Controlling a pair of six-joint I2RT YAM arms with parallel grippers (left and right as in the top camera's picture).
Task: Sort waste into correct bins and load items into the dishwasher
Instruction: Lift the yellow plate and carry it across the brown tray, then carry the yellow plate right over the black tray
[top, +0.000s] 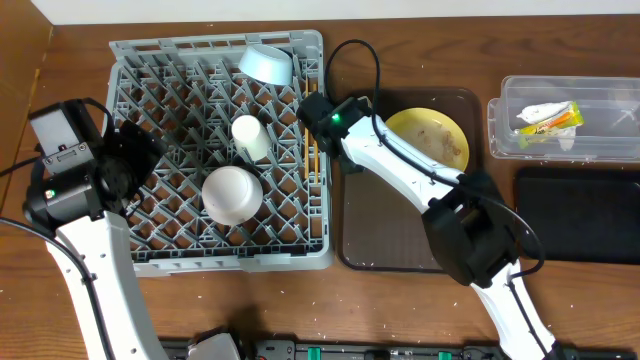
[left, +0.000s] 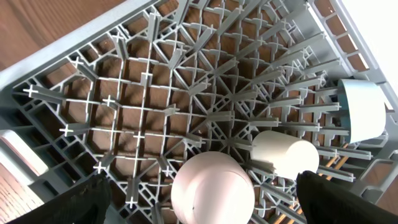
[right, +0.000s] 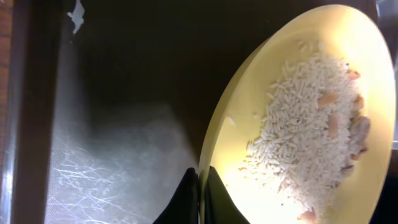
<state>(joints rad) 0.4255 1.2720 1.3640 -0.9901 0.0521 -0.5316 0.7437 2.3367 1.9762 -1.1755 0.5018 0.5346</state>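
Jaws of the right gripper (right: 200, 190) are clenching on the rim of the pale yellow plate (right: 255, 93), which is resting in the dark brown tray (top: 390, 235) and carrying food crumbs (right: 305, 130) (mostly rice-like grains). Jaws of the left gripper (left: 204, 180) are hanging spread wide above the grey dish rack (left: 143, 106), where the pinkish-white bowl (left: 212, 190), cream cup (left: 283, 154) and light blue bowl (left: 367, 109) are sitting.

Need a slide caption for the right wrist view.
Right gripper pinches the rim of the pale yellow plate, rice crumbs on it, over the dark brown tray.
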